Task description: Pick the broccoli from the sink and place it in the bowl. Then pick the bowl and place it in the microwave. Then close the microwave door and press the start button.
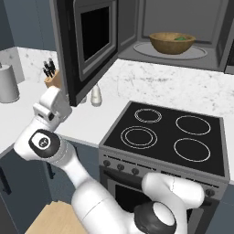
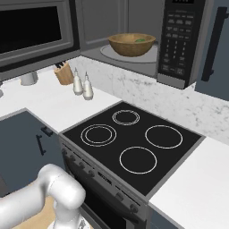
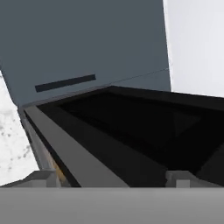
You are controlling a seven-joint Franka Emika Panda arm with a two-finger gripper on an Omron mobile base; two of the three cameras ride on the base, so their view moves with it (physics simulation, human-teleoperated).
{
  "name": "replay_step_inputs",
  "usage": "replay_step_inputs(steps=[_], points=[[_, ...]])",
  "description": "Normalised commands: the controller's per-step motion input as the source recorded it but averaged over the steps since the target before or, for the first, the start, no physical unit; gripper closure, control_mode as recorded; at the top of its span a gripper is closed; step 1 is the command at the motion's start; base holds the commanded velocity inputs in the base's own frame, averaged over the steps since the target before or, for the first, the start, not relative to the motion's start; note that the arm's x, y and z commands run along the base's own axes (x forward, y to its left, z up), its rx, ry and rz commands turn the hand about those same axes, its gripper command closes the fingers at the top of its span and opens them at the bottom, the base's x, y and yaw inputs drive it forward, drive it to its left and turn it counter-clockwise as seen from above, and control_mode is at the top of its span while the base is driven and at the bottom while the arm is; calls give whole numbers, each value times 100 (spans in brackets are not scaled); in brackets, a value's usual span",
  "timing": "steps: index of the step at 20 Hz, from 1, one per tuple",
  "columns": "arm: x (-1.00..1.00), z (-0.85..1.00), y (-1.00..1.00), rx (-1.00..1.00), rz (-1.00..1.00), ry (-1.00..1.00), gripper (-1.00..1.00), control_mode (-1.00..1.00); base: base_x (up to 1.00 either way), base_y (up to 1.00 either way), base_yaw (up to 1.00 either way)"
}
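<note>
White counter (image 1: 151, 82) — knife block (image 1: 53, 78), two shakers (image 2: 83, 86), grey canister (image 1: 8, 83), black stovetop (image 1: 169, 136)

The microwave door (image 1: 87, 45) hung wide open over the counter, its lower edge close above a salt shaker (image 1: 96, 95) and beside a knife block (image 1: 52, 77). The gripper (image 1: 57, 104) sat just beside the door's outer face, with the black window (image 3: 144, 127) looming close ahead. The bowl (image 1: 172, 42) occupied the middle of the microwave (image 2: 181, 40) cavity. The stovetop (image 1: 169, 135) below lay bare.
</note>
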Motion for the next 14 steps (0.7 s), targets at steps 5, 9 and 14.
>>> replay_step_inputs(steps=[5,9,14], points=[[16,58,-33,1,1,-28,-100,-100,0,0,0],[3,59,-48,6,2,-27,-100,-100,0,0,0],[-4,51,-96,21,4,-26,-100,-100,0,0,0]])
